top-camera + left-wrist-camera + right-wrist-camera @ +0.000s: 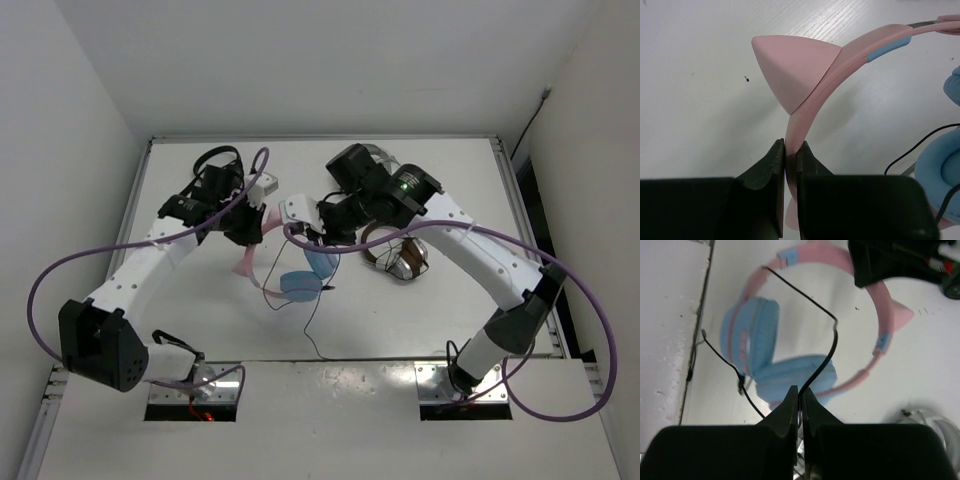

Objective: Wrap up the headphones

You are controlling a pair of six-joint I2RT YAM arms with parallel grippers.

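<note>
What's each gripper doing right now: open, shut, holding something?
Left gripper: closed on the pink headband of the light-blue-cupped headphones.
Right gripper: closed on their thin black cable.

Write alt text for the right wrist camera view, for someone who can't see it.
The right arm's two black fingers pinch a thin black cable, which rises and bends across the view. Behind it are headphones with light-blue ear cups and a pink headband above a white table.

Black cable (835, 337) between closed jaws, pink-and-blue headphones (752, 335) beyond.
</note>
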